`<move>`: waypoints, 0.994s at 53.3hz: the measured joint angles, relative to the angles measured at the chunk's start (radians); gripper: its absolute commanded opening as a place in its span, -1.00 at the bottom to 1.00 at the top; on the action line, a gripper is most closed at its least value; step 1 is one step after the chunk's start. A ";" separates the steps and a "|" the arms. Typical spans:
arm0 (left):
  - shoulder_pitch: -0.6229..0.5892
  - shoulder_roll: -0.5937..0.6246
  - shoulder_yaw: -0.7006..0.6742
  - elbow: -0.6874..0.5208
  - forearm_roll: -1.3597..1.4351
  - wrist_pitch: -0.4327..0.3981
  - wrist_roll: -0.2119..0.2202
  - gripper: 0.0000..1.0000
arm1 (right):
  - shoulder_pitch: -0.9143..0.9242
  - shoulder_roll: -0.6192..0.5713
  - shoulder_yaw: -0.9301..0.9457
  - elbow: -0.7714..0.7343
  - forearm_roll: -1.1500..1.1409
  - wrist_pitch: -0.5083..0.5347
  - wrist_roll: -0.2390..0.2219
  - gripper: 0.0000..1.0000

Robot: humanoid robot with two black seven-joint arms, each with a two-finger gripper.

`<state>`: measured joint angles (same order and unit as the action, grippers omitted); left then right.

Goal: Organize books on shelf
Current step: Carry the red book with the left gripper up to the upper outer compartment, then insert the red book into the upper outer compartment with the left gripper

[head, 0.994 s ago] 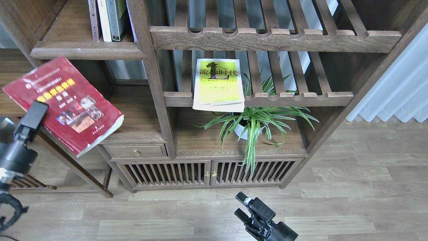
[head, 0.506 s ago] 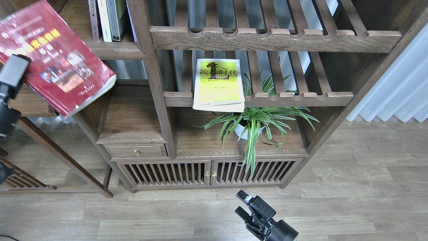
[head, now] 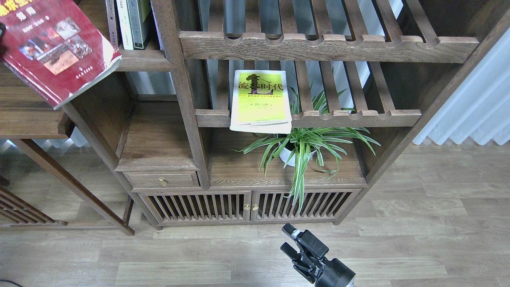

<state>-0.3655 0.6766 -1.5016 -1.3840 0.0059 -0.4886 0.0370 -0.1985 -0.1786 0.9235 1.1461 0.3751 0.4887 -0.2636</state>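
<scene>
Left of the yellow-green paperback (head: 260, 99) titled "流金时代", the red photo-covered paperback (head: 55, 48) hangs tilted; the right black end effector (head: 294, 244) is spread, the left just showing at the far left edge.

Most of what I can see of my own body is the right gripper (head: 295, 248) at the bottom edge: matte black, blocky, with two squared fingers, one of them capped by a small pale, silvery tip. Its housing is angular with ribbed, stepped edges, widening into a rounded black wrist casing. A sliver of black shows at the far left edge.
</scene>
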 measured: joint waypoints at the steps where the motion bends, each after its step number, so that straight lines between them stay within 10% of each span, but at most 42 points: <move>1: -0.001 0.008 0.000 0.000 0.001 0.000 0.001 -0.88 | 0.001 0.000 0.000 -0.001 0.000 0.000 0.000 0.96; 53: -0.247 0.223 0.026 0.079 0.154 0.000 0.070 -0.86 | 0.012 0.005 0.000 -0.011 0.002 0.000 0.000 0.96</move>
<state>-0.6124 0.8993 -1.4754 -1.3051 0.1603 -0.4889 0.1068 -0.1863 -0.1733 0.9231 1.1351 0.3774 0.4887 -0.2640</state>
